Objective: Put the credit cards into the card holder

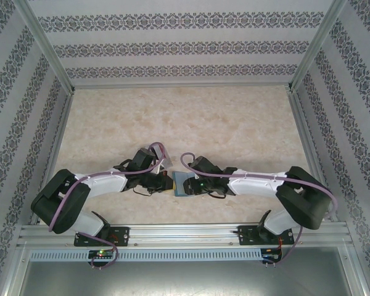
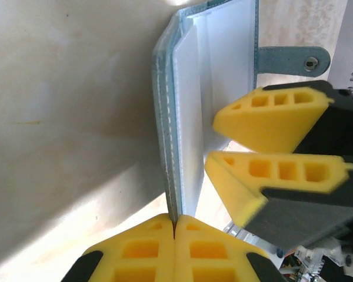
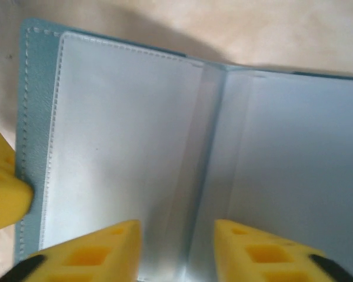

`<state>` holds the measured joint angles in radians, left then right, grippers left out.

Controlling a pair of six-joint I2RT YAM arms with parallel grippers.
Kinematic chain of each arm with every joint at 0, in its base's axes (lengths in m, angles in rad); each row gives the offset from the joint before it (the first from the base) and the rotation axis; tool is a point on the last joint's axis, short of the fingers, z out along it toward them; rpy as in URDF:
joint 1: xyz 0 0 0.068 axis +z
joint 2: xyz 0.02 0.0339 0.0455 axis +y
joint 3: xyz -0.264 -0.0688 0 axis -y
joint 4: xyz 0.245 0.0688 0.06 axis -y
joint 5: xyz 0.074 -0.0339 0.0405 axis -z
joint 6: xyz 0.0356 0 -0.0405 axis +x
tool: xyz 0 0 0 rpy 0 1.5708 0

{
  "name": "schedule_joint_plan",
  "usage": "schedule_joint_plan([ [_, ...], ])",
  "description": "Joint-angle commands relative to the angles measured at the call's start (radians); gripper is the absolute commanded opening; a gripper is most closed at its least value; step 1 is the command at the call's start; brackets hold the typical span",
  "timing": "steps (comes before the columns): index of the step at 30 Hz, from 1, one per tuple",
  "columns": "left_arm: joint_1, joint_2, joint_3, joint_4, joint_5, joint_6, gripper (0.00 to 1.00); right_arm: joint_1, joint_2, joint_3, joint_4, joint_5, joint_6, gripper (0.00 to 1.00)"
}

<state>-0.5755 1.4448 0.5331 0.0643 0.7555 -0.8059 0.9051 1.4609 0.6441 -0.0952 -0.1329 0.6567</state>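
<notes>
Found holder [image 1: 180,183] open at near middle of worktop [image 1: 172,117], between both pincers. Noted left pincer [image 2: 175,226] clamped on stitched cover edge; right pincer [image 3: 176,249] spread, astride inner fold. Judged light, floppy at hinge, lining slick; best pinched at stitched rim. Marked tab [image 2: 294,60] jutting beside right fingers [image 2: 270,114], perhaps a snag.

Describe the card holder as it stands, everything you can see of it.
The card holder is a teal, leather-like folding wallet with pale edge stitching and a light, glossy lining. It is spread open, with no cards visible inside. A snap tab juts from one cover. The left gripper is shut on a cover's edge; the right gripper is open, its fingers astride the centre fold. It sits between them over the near part of the table.
</notes>
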Motion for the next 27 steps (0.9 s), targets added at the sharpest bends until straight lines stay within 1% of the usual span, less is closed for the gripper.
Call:
schedule_joint_plan([
  [1,0.003,0.003,-0.002,0.036,0.028,-0.017,0.0,0.006,-0.068,-0.02,0.041,-0.035,-0.005,0.62],
  [2,0.003,0.005,-0.004,0.042,0.031,-0.022,0.0,0.006,-0.073,-0.018,0.047,-0.046,-0.005,0.66],
  [5,0.003,0.019,-0.01,0.095,0.05,-0.054,0.0,0.008,-0.056,-0.016,0.056,-0.063,-0.007,0.7],
  [8,0.003,0.032,-0.012,0.147,0.072,-0.091,0.0,0.013,-0.026,-0.014,0.072,-0.088,-0.006,0.71],
  [11,0.003,0.049,-0.006,0.162,0.086,-0.094,0.0,0.02,0.003,-0.026,0.089,-0.082,0.001,0.71],
  [14,0.003,0.061,-0.012,0.186,0.096,-0.11,0.0,0.02,0.019,-0.044,0.103,-0.068,0.015,0.67],
  [17,0.003,0.075,-0.014,0.208,0.108,-0.113,0.0,0.016,0.036,-0.052,0.111,-0.067,0.014,0.57],
  [20,0.003,0.077,-0.002,0.162,0.1,-0.088,0.0,0.005,0.032,-0.061,0.126,-0.085,0.023,0.49],
  [23,0.003,0.076,0.004,0.131,0.089,-0.061,0.0,-0.001,0.006,-0.068,0.135,-0.097,0.017,0.49],
  [27,0.002,0.082,0.024,0.083,0.083,-0.031,0.0,-0.032,-0.019,-0.086,0.135,-0.12,0.009,0.45],
])
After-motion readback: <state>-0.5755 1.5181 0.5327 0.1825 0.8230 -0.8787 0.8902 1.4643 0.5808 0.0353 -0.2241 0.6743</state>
